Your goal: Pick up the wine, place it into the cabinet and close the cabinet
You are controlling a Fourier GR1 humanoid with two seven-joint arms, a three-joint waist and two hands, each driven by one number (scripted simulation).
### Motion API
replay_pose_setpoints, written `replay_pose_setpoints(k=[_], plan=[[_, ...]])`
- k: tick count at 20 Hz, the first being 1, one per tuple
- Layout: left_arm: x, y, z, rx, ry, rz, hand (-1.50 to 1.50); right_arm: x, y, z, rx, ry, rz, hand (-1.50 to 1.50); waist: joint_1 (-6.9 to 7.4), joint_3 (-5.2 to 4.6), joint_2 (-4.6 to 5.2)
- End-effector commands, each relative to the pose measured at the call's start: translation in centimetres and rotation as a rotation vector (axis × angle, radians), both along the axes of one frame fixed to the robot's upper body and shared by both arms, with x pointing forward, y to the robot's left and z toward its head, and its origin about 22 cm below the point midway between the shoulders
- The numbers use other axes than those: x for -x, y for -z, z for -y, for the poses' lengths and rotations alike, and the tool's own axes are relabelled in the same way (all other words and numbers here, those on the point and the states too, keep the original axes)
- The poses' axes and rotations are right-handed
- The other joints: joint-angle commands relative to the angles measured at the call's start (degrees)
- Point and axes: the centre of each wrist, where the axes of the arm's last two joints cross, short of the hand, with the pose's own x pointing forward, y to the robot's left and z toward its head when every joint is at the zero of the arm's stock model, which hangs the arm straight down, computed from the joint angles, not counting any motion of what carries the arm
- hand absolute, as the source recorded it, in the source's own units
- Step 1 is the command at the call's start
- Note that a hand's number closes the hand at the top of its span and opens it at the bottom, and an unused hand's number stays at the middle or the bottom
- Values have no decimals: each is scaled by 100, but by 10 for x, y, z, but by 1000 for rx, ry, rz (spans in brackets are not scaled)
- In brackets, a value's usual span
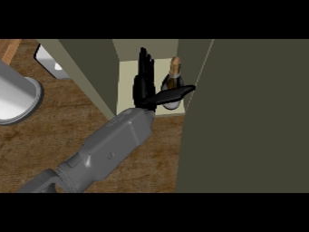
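From my seat I see straight black fingers (144,61) pointing up into the cabinet's open compartment, laid side by side and not curled round anything. The wine bottle (173,84) stands just to their right, upright on the pale shelf (127,86) inside the cabinet (263,118), its gold-foiled neck toward the back. The thumb (173,94) sticks out sideways to the right and crosses in front of the bottle's lower body. I can't tell whether the thumb actually touches the glass or only overlaps it from this angle. The fingers themselves are beside the bottle, not around it, so I read the hand (143,86) as spread open and holding nothing.

Which arm this is I cannot say for certain. The one grey forearm (110,149) comes in from the lower left of the view and runs diagonally up to the right, with the wrist at the shelf's front edge, so I take it as the left hand.

The cabinet's dark olive door (83,68) stands open on the right of the compartment. A large pale cylinder (6,97) sits on the wooden counter (43,145) at far left, well apart from the hand.
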Motion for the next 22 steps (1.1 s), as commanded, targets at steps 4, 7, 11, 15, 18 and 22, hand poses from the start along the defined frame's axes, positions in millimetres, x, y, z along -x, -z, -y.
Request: replay_pose_setpoints(k=[4,7,11,15,18,22], plan=[[10,10,3,-17,61,24,-150,0,-1,-1,0,26,-9,-150,175,2,-38],[18,8,9,-8,99,35,-150,0,-2,-5,4,64,-12,-150,358,2,-85],[24,18,5,-31,69,56,-150,22,-9,2,1,41,-20,-150,304,2,-82],[34,16,11,-24,61,60,-150,16,2,-9,17,45,-27,-150,389,3,-96],[46,38,-1,-18,74,68,-150,13,-13,5,3,71,-12,-150,443,3,-103],[65,37,5,-12,101,91,-150,7,-8,-8,12,77,-39,-150,476,3,-110]])
